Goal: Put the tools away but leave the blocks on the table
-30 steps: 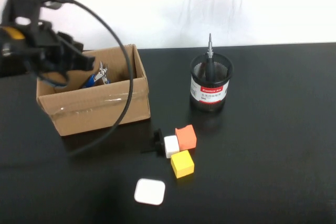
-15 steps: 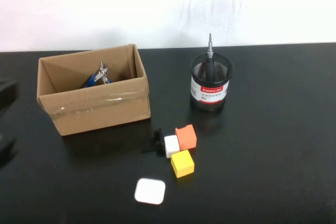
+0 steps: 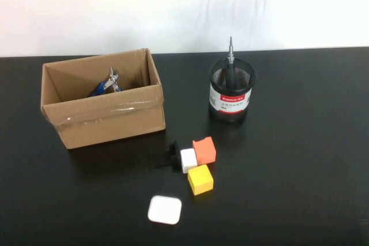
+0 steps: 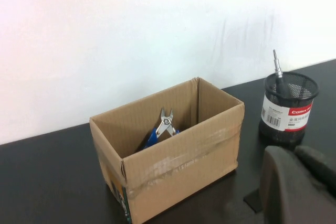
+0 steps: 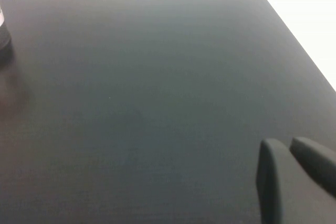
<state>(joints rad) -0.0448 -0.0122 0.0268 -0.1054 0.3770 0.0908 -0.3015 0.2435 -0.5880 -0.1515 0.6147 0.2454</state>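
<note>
Your pliers (image 3: 107, 83) lie inside the cardboard box (image 3: 109, 120) at the table's (image 3: 300, 171) left. The screwdriver (image 3: 230, 61) stands upright in the mesh cup (image 3: 231, 93). The orange (image 3: 204, 150), white (image 3: 188, 160) and yellow (image 3: 200, 180) blocks sit clustered together in front, with a white case (image 3: 165, 209) nearby. Your left gripper (image 4: 294, 153) hangs well back from the box, fingers pressed together, empty. Your right gripper (image 5: 289, 148) hovers over bare table, also pressed together, empty.

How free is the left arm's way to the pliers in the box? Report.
Likely yes: pliers lie in the open-topped box, nothing above them. Left hand, shut, is drawn back from the box; right hand, shut, hovers over the table.
</note>
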